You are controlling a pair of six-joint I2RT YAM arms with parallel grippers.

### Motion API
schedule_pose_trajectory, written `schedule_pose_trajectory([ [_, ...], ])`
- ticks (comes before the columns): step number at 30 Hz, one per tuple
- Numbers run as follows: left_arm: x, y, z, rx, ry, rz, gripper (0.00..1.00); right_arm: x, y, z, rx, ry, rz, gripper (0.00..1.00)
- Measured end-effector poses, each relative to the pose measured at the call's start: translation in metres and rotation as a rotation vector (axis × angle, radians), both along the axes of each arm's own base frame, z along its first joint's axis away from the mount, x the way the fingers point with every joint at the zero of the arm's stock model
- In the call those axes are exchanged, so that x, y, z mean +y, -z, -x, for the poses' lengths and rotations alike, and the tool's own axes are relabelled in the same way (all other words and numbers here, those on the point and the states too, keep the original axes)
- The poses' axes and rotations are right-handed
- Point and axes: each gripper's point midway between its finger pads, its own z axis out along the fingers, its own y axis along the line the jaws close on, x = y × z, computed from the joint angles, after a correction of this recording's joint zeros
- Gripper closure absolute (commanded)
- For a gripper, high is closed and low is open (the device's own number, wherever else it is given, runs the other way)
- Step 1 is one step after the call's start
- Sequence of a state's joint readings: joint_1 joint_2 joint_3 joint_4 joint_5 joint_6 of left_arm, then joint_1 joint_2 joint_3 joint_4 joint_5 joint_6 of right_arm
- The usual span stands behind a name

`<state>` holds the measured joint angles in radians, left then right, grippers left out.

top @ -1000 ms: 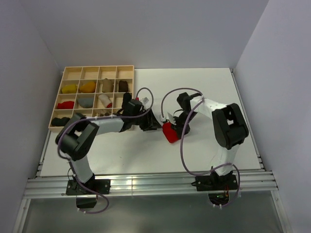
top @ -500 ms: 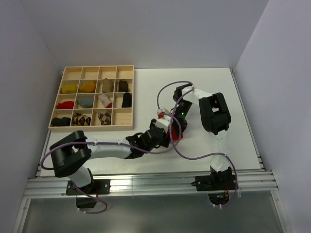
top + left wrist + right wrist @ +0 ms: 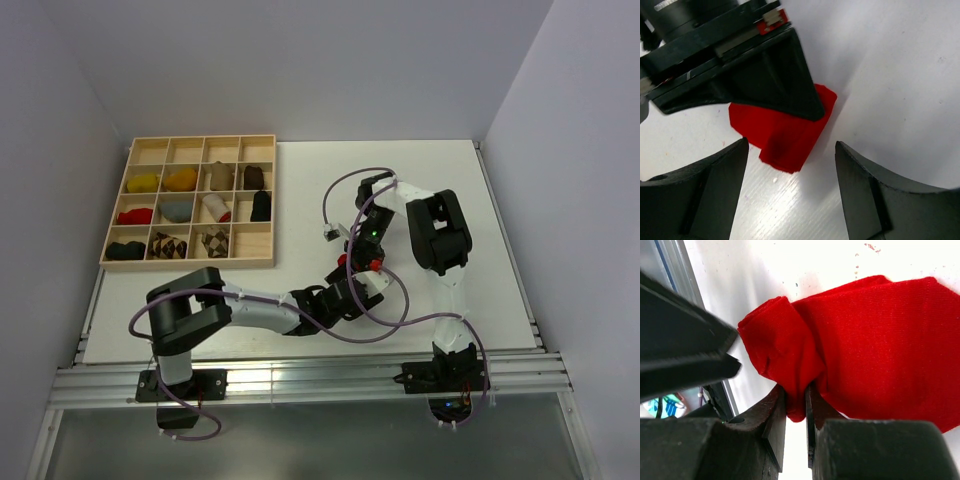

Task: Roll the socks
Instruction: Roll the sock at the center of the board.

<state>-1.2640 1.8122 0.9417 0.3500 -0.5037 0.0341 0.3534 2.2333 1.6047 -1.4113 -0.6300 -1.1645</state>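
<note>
A red sock (image 3: 875, 340) lies bunched on the white table (image 3: 440, 170). My right gripper (image 3: 796, 399) is shut on a fold of it near its rolled end. My left gripper (image 3: 791, 149) is open and low over the table, its fingers (image 3: 710, 190) on either side of the sock's folded corner (image 3: 790, 140) without touching it. From above, both grippers (image 3: 352, 288) (image 3: 362, 260) meet over the sock (image 3: 377, 264), which is mostly hidden. A black sock roll (image 3: 261, 206) and argyle rolls (image 3: 167, 245) sit in tray compartments.
A wooden compartment tray (image 3: 190, 140) stands at the back left with yellow, orange, grey, red and dark sock bundles. Purple cables loop around both arms near the sock. The right arm's finger (image 3: 770, 80) crosses the left wrist view above the sock.
My left arm moved across to the red sock and its jaws opened wider. The black roll now shows in the tray. The right gripper kept its grip and stayed in place.
</note>
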Motion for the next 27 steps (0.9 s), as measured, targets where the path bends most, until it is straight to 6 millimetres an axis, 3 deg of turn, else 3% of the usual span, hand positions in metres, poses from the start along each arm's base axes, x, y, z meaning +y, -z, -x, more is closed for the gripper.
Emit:
schedule_pose_trajectory([
  [10, -0.009, 0.031, -0.001, -0.005, 0.069, -0.096, 0.39, 0.000, 0.000, 0.000, 0.011, 0.017, 0.015, 0.86],
  [13, -0.009, 0.032, -0.003, -0.006, 0.073, -0.097, 0.55, 0.000, 0.000, 0.001, 0.017, 0.019, 0.019, 0.86],
  [16, -0.009, 0.031, -0.009, 0.003, 0.072, -0.089, 0.82, -0.001, 0.000, 0.002, 0.024, 0.020, 0.027, 0.85],
  [17, -0.009, 0.032, -0.009, 0.014, 0.077, -0.087, 1.00, -0.001, 0.000, 0.002, 0.025, 0.022, 0.029, 0.84],
  [19, -0.010, 0.033, -0.011, 0.037, 0.088, -0.087, 1.00, -0.002, 0.000, 0.002, 0.026, 0.023, 0.035, 0.80],
  [23, -0.014, 0.034, -0.013, 0.106, 0.118, -0.068, 1.00, -0.005, 0.000, 0.001, 0.032, 0.036, 0.044, 0.59],
  [27, -0.017, 0.033, -0.018, 0.206, 0.130, -0.004, 1.00, -0.006, -0.008, -0.002, 0.024, 0.070, 0.026, 0.53],
])
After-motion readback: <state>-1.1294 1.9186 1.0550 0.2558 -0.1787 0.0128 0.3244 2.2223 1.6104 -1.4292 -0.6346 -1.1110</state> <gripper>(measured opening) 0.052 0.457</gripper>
